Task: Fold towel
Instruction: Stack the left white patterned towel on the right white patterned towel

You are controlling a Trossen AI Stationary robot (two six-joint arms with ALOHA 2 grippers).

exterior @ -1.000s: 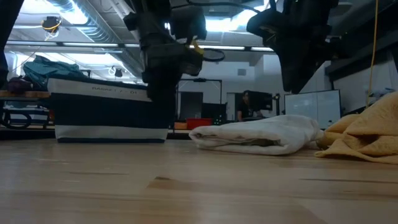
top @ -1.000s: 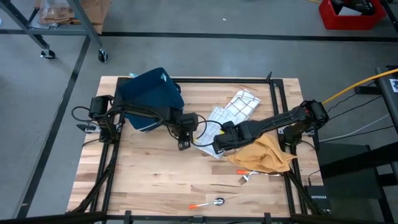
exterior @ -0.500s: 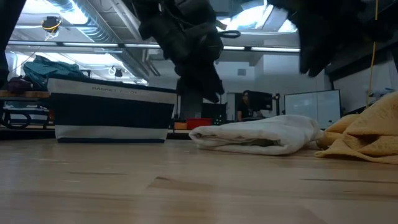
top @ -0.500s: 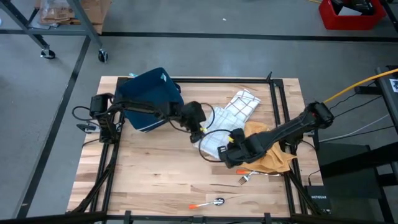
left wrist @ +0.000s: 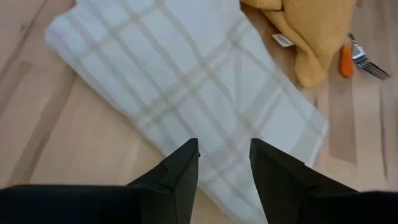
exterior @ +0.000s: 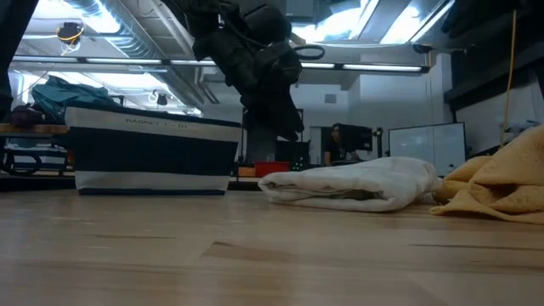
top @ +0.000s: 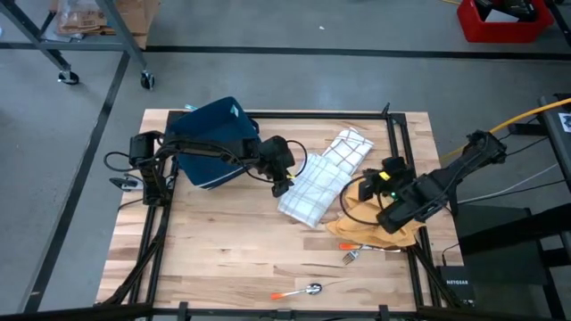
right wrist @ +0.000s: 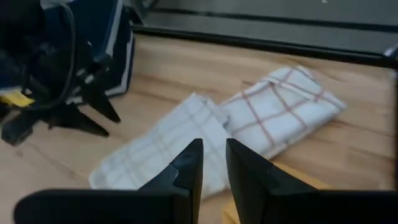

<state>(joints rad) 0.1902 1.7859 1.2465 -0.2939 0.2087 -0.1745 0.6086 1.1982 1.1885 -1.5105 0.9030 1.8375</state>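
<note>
1. Towel [top: 310,190] of white cloth with beige checks lying folded flat near the middle of the wooden worktop [top: 214,250], showing as a low white bundle in the low view [exterior: 353,184].
2. Lying just beside a second folded towel with red checks [top: 350,148] on its far side, and beside a crumpled mustard-yellow cloth [top: 379,223] toward the right edge.
3. Left pincer [top: 284,178] hovering at the near-left edge of the beige-checked towel, fingers [left wrist: 180,171] parted over the cloth and grasping nothing.
4. Right pincer [top: 389,183] hanging above the yellow cloth, well off the towel, fingers [right wrist: 189,165] standing slightly apart with nothing between them.
5. Sitting at the far-left of the worktop behind the left arm: a navy tote bag [top: 212,138] with a white band along its base.
6. Lying near the front right: an orange-handled fork [top: 351,252] partly under the yellow cloth, and a spoon with an orange handle [top: 299,291] closer to the front edge.
</note>
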